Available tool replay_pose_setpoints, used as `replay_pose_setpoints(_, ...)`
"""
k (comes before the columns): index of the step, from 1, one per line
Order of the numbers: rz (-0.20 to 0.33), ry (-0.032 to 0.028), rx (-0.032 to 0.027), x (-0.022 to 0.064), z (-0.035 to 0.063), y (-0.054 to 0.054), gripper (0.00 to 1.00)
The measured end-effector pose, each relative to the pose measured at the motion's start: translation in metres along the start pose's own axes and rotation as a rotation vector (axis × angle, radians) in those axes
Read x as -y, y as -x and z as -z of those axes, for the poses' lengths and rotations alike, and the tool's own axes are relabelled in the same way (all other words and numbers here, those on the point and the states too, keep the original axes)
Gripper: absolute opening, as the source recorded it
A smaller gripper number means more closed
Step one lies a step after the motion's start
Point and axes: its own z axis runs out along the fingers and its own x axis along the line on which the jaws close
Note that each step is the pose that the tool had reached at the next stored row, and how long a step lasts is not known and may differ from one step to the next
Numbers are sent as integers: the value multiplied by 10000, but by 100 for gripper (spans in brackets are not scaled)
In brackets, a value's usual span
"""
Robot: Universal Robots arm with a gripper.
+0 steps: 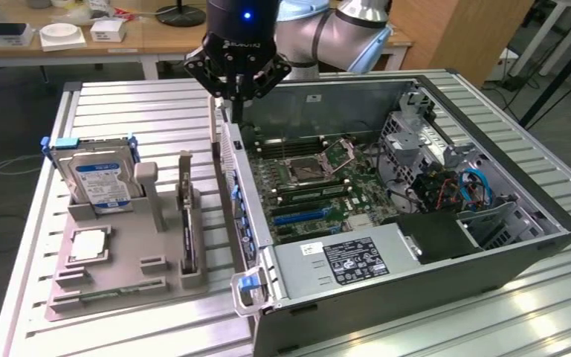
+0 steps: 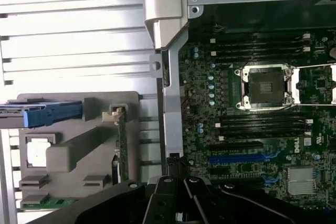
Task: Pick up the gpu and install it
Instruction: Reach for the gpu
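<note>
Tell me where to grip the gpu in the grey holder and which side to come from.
Take the gpu by its top long edge, mid-length, coming straight down with the jaws across its two flat faces. It stands on edge in the grey holder, posts at both ends, so likely only that edge is free.

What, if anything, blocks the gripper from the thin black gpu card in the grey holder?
Probably yes: the gpu card stands upright, top edge exposed, nothing above it; the gripper is shut.
</note>
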Motion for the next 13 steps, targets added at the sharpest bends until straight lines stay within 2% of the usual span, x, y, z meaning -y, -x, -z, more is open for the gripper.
replay_pose_setpoints(13, 5, -69, -138, 21, -46, -257, 11)
